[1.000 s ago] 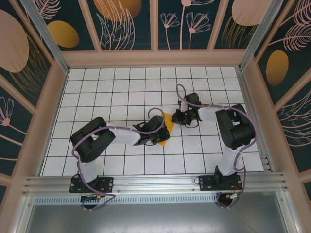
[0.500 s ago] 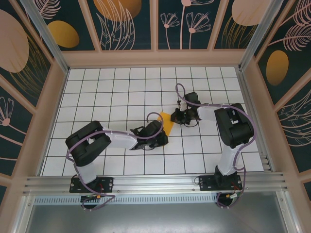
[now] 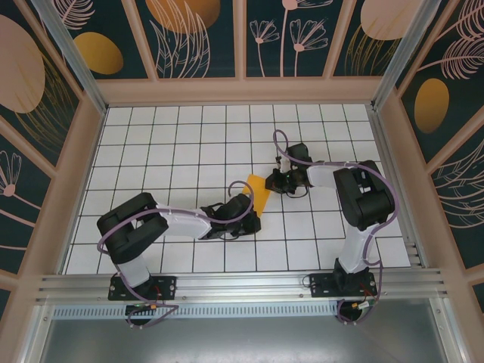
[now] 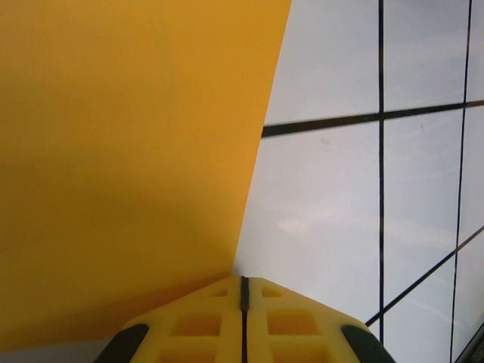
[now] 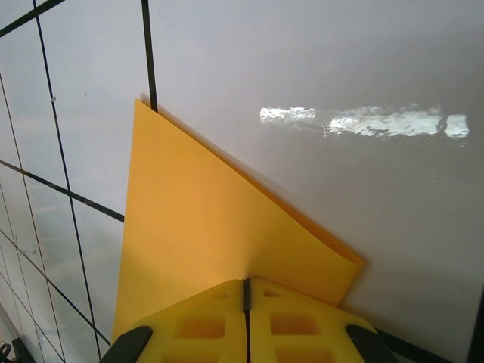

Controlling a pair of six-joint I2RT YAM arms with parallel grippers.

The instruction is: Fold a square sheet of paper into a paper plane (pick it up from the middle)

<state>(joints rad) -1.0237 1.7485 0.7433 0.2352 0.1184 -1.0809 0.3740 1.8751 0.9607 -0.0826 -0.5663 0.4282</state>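
A white counter [image 3: 174, 144] ruled in black grid lines filled the enclosure, fenced by dark teal walls [image 3: 204, 45] painted with pale flowers and orange ovals. The left arm [image 3: 174, 221] lay low across the near tiles, and the right arm [image 3: 363, 198] reached in from the other side. Between them, near the counter's middle, sat the orange-yellow paper [image 3: 260, 193], folded to a pointed shape.

The right arm's jaws were closed on the paper's edge, their yellow pads [image 5: 295, 325] meeting in a thin seam. The left arm's jaws were also closed, pads [image 4: 204, 325] together, with the paper's corner at their tips. Whether that corner was pinched could not be told. From above, the left wrist hid the paper's near tip.
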